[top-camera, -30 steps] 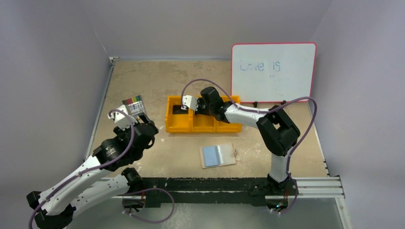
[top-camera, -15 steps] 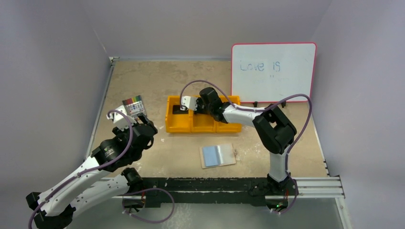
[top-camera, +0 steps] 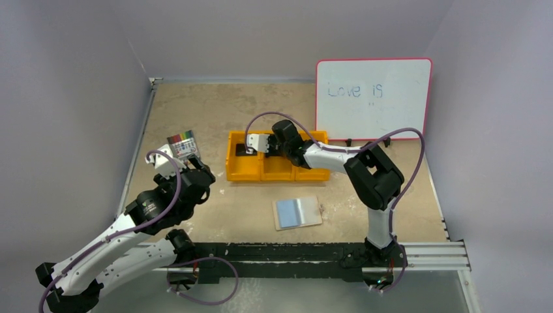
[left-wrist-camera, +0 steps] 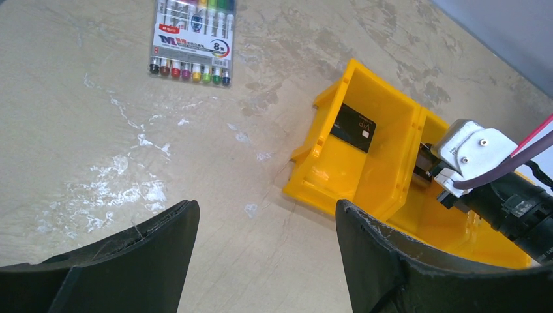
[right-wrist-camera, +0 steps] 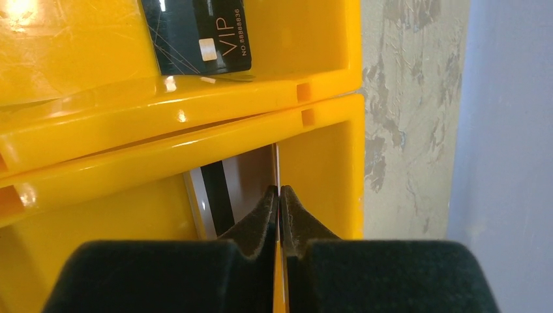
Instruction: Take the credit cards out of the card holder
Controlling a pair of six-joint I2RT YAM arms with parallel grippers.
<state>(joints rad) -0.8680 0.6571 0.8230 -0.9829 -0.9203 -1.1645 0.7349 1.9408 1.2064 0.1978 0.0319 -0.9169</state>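
Down on the table point(top-camera: 215, 111), on the robot's side, the card holder point(top-camera: 297, 212) lies open and flat with its light blue inside facing up. I can see no card in it from above, but it is too small to be sure. Nothing touches it.

The right gripper point(right-wrist-camera: 279, 190) is well apart from it, farther back and a bit to the left. It is down in the middle box of the orange tray point(right-wrist-camera: 195, 130). Its fingers are pressed together and seem to pinch the thin edge of a brown card point(right-wrist-camera: 241, 182). A black card point(right-wrist-camera: 195, 32) already lies in the next box.

To do this step well, I think the gripper should bring the brown card low inside the walls. Then it should open just a little and lift straight up, so the card does not tip out.

The left gripper point(left-wrist-camera: 266, 208) hangs spread wide and holds nothing. It is near a pack of markers point(left-wrist-camera: 192, 42), also well apart from the card holder.
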